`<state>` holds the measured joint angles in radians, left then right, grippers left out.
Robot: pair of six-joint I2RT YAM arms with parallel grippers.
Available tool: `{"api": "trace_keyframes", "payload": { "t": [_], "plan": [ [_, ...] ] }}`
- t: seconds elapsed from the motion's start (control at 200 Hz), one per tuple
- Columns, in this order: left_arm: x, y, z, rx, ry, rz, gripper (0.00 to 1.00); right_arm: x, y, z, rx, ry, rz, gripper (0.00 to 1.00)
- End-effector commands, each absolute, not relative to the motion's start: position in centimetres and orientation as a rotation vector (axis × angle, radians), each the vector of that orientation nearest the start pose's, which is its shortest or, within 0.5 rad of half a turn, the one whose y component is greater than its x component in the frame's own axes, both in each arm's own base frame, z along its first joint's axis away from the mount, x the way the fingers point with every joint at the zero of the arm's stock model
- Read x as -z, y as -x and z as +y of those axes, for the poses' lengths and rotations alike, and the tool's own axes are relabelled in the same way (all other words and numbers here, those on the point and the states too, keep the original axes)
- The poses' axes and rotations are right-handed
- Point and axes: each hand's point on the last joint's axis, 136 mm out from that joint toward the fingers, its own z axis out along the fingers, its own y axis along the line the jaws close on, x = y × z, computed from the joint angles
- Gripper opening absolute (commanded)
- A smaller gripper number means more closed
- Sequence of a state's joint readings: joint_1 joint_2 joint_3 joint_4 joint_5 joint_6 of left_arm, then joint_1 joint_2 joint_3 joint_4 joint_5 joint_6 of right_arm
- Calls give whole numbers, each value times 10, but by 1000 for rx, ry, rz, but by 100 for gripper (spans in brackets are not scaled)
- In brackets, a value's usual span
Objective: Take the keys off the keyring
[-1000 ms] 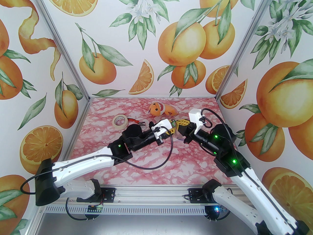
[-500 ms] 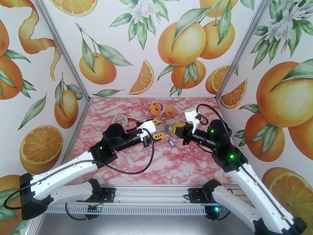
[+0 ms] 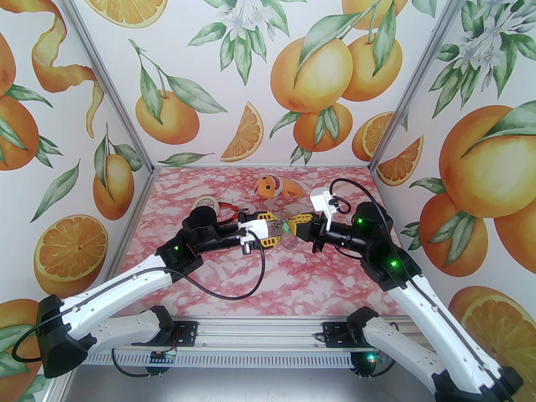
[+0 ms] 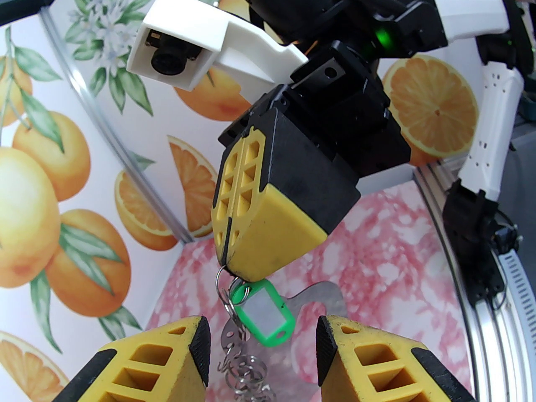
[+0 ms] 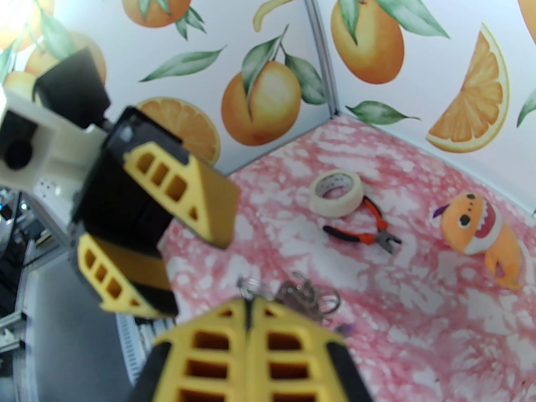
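My right gripper (image 3: 294, 227) is shut on a small ring at the top of the keyring (image 4: 242, 364), which hangs below its fingertips (image 4: 245, 266) as a bunch of small metal rings with a flat grey metal piece (image 4: 322, 302) behind. A bright green key tag (image 4: 261, 312) with a pale label dangles from that ring. My left gripper (image 4: 261, 352) faces it, open, one finger on each side of the hanging rings and tag without touching them. In the top view the green tag (image 3: 285, 227) sits between the two grippers, left gripper (image 3: 273, 229) level with it. The right wrist view has the rings (image 5: 302, 293) just past the shut fingers.
A roll of beige tape (image 3: 205, 205) and red-handled pliers (image 3: 231, 211) lie behind the left arm. An orange plush fish (image 3: 274, 186) sits near the back wall. The pink marbled table (image 3: 272, 279) is walled on three sides.
The left gripper drew back and opened, then came forward so its fingers flank the hanging keyring. The right gripper shifted left and lower with the keyring. A blue tag seen on the table is now hidden in the top view.
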<state>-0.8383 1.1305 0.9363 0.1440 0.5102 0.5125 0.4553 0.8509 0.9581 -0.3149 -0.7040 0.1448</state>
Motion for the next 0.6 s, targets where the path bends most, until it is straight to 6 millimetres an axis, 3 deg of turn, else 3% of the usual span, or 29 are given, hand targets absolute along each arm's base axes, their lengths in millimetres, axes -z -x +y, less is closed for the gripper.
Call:
{"api": "trace_keyframes", "payload": {
  "t": [0.0,0.595],
  "plan": [
    [-356,-189,-341,676,-1361,917,47,-377,-197,223,-1046,845,1583,0],
    [-354,-213,-353,696,-1402,875,35,-378,-187,228,-1101,920,1554,0]
  ]
}}
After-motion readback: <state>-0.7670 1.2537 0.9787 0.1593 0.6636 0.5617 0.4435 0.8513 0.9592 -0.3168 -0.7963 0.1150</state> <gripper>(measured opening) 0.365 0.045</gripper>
